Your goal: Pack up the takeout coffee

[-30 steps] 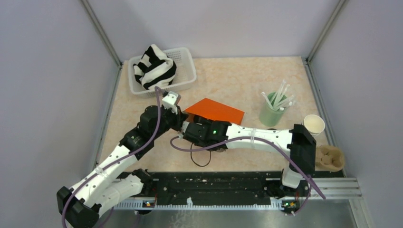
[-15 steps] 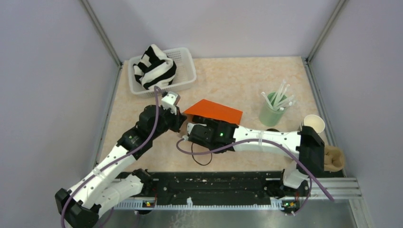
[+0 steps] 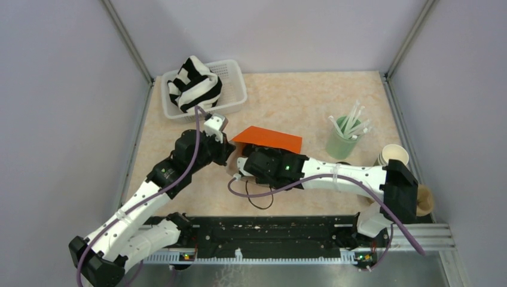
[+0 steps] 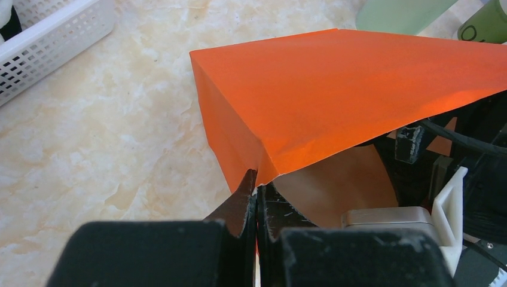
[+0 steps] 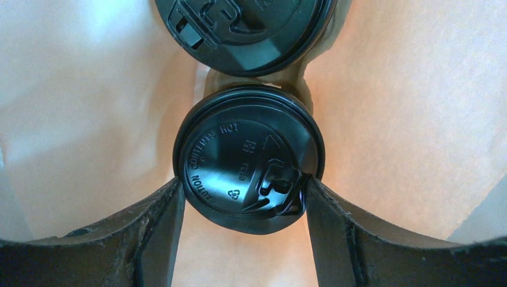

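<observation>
Right wrist: right hand [image 5: 244,182] around lidded cup [image 5: 239,149]

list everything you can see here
bag: 1, orange, mid-table
lidded cups: 2, black lids, inside bag
basket: 1, white, far left corner
cloth: 1, black-and-white striped, in basket
tumbler: 1, pale mint, right of bag
straws: several, white, in tumbler
open cups: several, stacked, cream inside, far right
brown paper thing: 1, right edge, partly hidden
left gripper: shut on bag's edge
right gripper: in bag, closed on near cup
</observation>
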`<state>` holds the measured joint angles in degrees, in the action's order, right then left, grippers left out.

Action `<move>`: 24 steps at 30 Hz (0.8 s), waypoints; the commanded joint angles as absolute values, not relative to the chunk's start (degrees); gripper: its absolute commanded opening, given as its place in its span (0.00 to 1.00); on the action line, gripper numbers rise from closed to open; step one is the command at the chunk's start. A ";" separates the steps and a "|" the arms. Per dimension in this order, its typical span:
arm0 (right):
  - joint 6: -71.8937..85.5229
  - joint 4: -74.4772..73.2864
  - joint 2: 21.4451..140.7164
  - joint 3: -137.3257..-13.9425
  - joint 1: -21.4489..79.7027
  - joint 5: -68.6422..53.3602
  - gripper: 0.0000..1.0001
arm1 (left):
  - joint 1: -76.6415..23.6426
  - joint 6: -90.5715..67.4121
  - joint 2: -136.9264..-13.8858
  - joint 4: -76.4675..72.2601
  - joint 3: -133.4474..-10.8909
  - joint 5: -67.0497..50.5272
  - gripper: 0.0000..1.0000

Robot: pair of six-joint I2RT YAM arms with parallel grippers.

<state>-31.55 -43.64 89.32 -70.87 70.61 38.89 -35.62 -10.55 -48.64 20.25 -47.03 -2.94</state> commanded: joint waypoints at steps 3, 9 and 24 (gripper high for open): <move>-38.37 -38.91 86.47 -71.53 69.55 33.73 0.38 | -35.45 -10.11 -49.27 18.37 -48.49 -3.94 0.00; -40.33 -38.23 85.78 -70.30 67.94 33.34 0.38 | -35.50 -9.74 -49.74 18.60 -49.09 -3.92 0.00; -48.10 -30.51 79.72 -65.12 65.82 34.84 0.38 | -35.45 -7.96 -50.58 21.29 -51.20 -4.59 0.00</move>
<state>-44.05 -37.93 85.10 -67.42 66.65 33.54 -35.62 -8.88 -50.92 21.78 -49.43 -3.64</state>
